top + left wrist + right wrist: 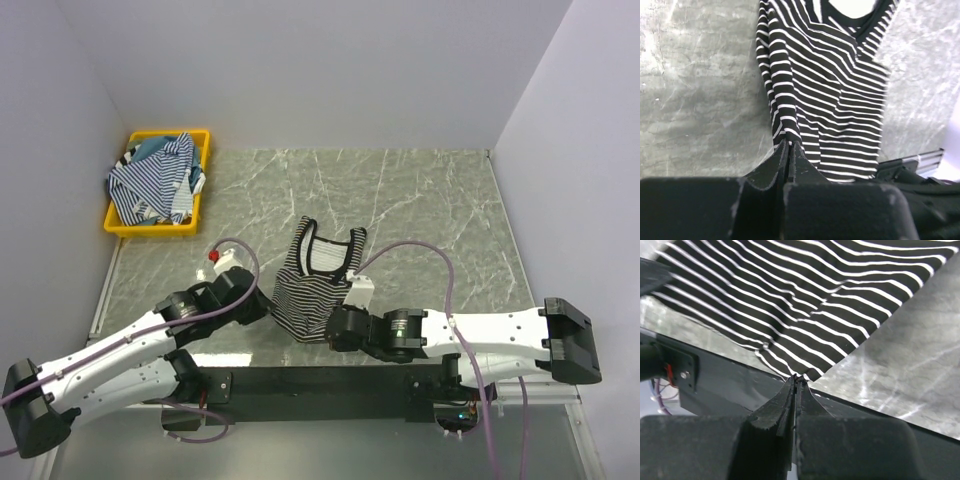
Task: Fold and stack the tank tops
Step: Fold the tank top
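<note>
A robot lab cell: plain white walls (330, 70) box in a marble-patterned table (420, 200).

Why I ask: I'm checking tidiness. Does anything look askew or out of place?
The striped top lies rumpled and skewed, its near corners pinched by the left hand and right hand. Other tops hang heaped over the bin's rim.

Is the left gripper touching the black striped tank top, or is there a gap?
Touching. In the left wrist view the left gripper is shut on an edge of the black striped tank top; the cloth runs straight into its tips.
</note>
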You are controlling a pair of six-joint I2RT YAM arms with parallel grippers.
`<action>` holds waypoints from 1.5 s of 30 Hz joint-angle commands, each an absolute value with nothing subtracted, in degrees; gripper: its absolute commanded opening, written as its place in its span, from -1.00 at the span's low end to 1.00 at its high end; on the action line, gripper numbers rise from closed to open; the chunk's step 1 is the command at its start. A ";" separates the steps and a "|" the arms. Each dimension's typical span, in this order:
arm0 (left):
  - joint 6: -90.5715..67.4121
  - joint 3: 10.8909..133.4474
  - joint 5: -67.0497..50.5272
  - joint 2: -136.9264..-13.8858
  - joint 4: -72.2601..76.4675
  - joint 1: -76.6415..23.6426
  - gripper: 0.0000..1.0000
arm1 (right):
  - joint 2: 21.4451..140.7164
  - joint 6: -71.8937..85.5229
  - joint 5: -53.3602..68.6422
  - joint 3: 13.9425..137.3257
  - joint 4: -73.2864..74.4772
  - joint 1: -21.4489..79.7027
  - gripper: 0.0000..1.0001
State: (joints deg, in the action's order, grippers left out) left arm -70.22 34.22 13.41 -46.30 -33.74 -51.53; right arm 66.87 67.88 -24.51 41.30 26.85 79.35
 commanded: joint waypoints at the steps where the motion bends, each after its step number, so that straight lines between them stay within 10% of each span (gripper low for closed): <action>1: -69.78 36.56 14.68 -49.30 -33.75 -51.77 -0.99 | 67.76 67.59 -28.92 44.65 29.27 79.45 -1.00; 19: -60.48 32.08 6.16 -53.96 -24.88 -31.14 -0.99 | 76.08 66.36 -18.30 40.16 12.76 79.45 -1.00; 29: -50.99 38.92 5.63 -67.92 -20.04 -16.45 -0.99 | 99.54 53.18 -9.85 65.61 9.23 78.58 -1.00; 31: -49.49 39.98 2.75 -70.47 -18.56 -11.72 -0.98 | 104.12 50.98 -7.22 71.50 9.40 77.96 -0.70; 33: -49.57 40.96 -1.30 -74.17 -17.15 -7.67 -0.81 | 106.25 49.32 -5.20 74.52 9.32 77.35 -0.28; 38: -48.69 43.41 -2.73 -74.02 -16.43 -6.42 0.05 | 103.20 45.80 -5.71 76.03 9.75 75.77 0.05; 45: -48.42 47.20 -0.35 -66.63 -24.51 -6.33 -0.02 | 95.71 45.62 -5.54 67.60 8.53 67.27 -0.18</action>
State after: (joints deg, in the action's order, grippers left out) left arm -49.34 44.38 -0.58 -70.76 -21.45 -6.39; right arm 99.57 46.85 -5.63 70.11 10.07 72.82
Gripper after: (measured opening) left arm 0.500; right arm 0.428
